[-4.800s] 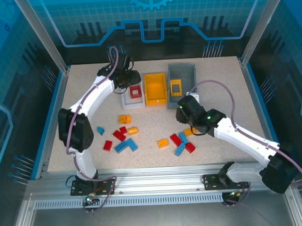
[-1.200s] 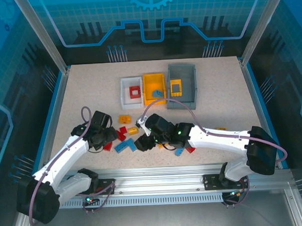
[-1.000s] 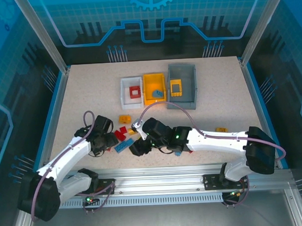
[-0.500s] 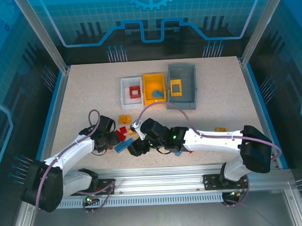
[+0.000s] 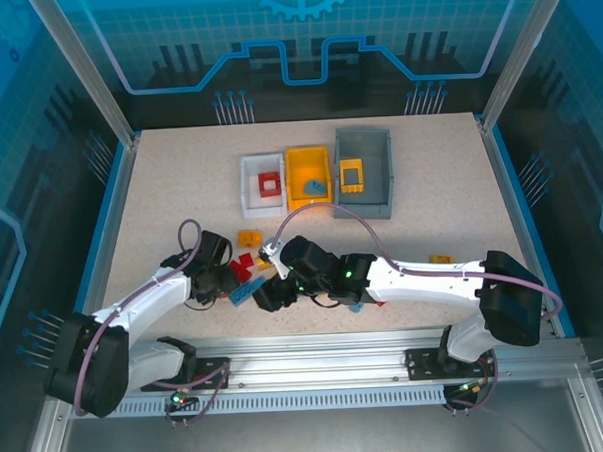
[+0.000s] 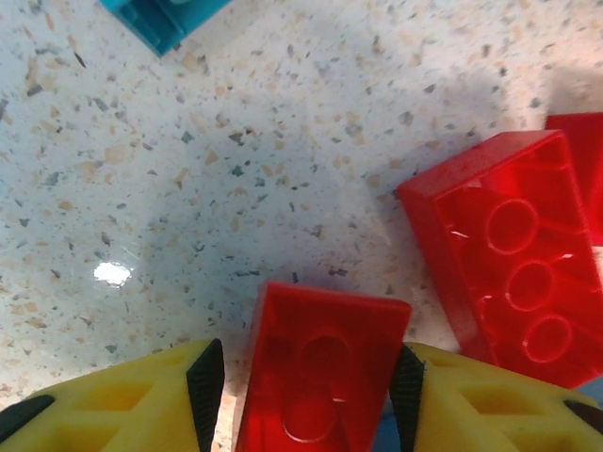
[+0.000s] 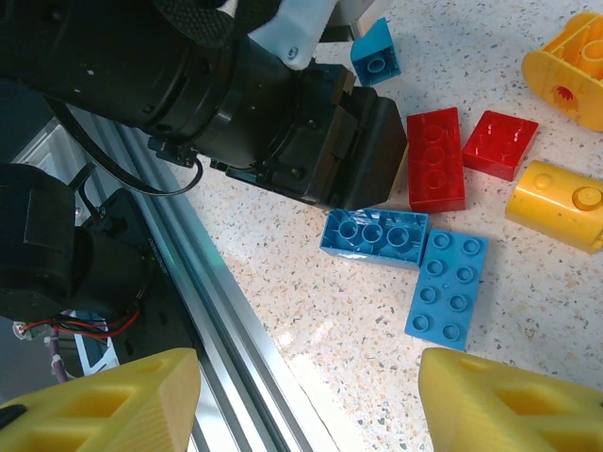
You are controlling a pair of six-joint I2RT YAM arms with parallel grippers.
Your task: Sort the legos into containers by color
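Speckled tabletop [image 6: 236, 141]: red brick [image 6: 320, 377] sits btwn fingers [image 6: 113, 405] of left gripper [image 6: 306, 381].

White bin [image 5: 246, 188], yellow bin [image 5: 309, 166] and grey bin [image 5: 378, 188] stood side by side, far centre. They held a red frame [image 5: 271, 183], blue brick [image 5: 314, 187] and yellow brick [image 5: 351, 173] respectively. Loose red bricks [image 7: 435, 158] and blue bricks [image 7: 375, 235] lay clustered near centre-left, some studs up. A lone yellow piece [image 5: 442, 259] lay right.

The left arm [image 5: 150, 298] and right arm [image 5: 424, 279] are seen stretched low, wrists close together. The left pincer [image 6: 303, 372] is held partly parted, the right pincer [image 7: 306, 395] part open.
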